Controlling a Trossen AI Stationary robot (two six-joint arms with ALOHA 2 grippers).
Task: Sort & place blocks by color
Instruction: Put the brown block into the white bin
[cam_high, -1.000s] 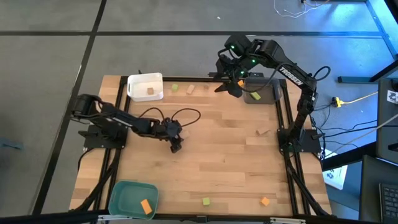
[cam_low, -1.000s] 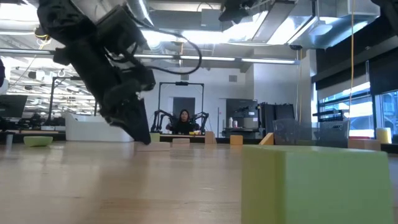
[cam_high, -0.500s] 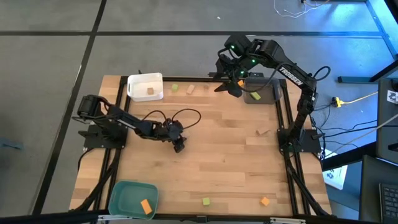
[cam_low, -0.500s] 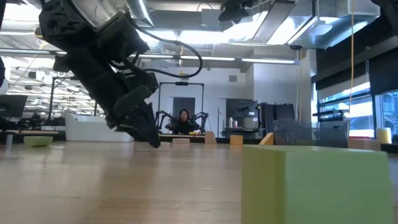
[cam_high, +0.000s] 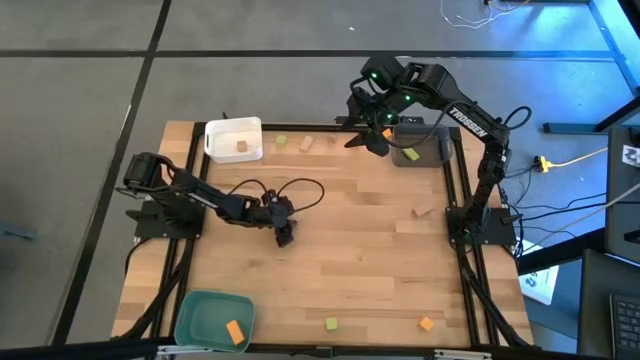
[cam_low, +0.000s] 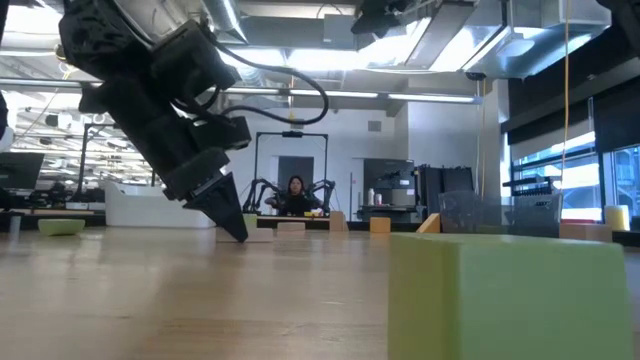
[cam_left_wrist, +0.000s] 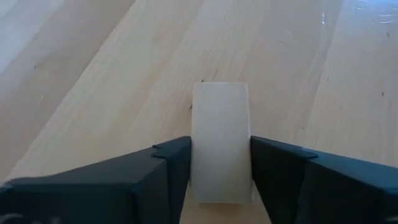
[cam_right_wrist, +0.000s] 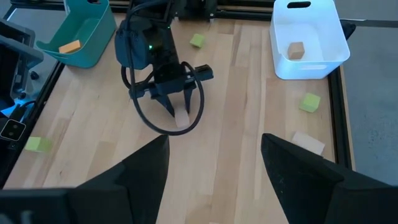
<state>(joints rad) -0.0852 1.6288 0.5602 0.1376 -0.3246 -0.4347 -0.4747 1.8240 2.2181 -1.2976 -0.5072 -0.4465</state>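
In the low view a green block (cam_low: 515, 295) sits closest to the camera on the desk (cam_high: 350, 250). Past it, the left arm reaches out low from the desk's left edge and bends down at the wrist, so the left end effector (cam_high: 283, 237) points steeply at the wood near the middle. Its fingers (cam_left_wrist: 168, 168) press both sides of a tan block (cam_left_wrist: 221, 142) that rests on the desk; they are clamped on it. Beyond, at the far left corner, the white tray (cam_high: 233, 139) holds one tan block (cam_high: 241, 146), with a green block (cam_high: 282, 142) and a tan one (cam_high: 306, 144) lying just beside it. The right arm arches high over the far edge, its end effector (cam_high: 378, 138) hanging above the desk beside the grey tray (cam_high: 420, 143), fingers (cam_right_wrist: 140, 180) spread wide apart with nothing between them. The teal tray (cam_high: 212, 318) at the near left corner holds an orange block (cam_high: 235, 332).
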